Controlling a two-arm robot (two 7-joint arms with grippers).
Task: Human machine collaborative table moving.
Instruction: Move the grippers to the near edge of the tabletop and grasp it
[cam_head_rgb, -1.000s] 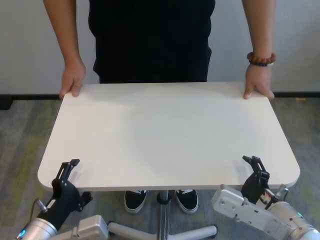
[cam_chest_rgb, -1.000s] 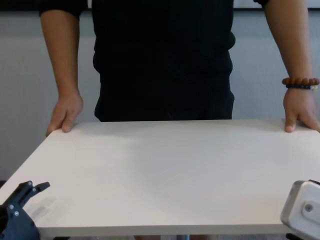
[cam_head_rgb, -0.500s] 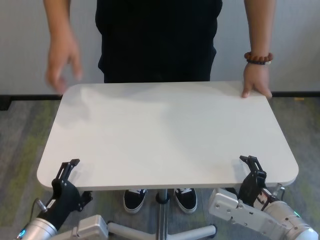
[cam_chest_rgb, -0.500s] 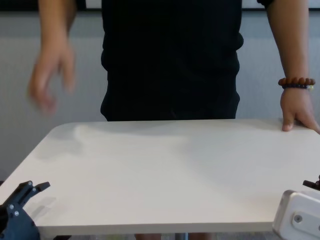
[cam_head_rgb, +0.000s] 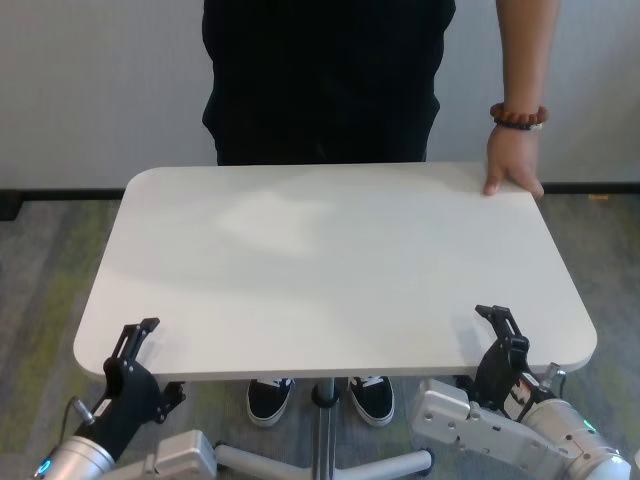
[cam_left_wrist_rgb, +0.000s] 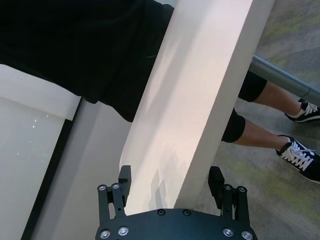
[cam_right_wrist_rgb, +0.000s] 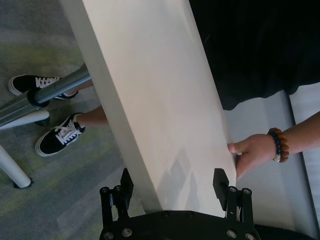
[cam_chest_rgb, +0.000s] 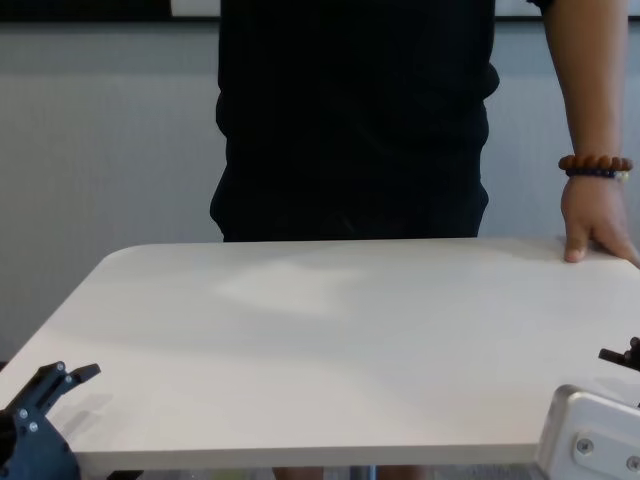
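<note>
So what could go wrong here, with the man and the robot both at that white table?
Only one of the person's hands, the braceleted one, rests on the table; the other far corner is free, so a push might swing it on its single pole leg.

The left hand and right hand straddle the near edge with jaws open, not clamped, so the top could slide out between them.

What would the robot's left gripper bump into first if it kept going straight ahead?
Probably the table itself. The left gripper is open, with the table's near edge already sitting between its prongs, so going on would likely press that edge into its palm. How much gap is left is hard to tell.
</note>
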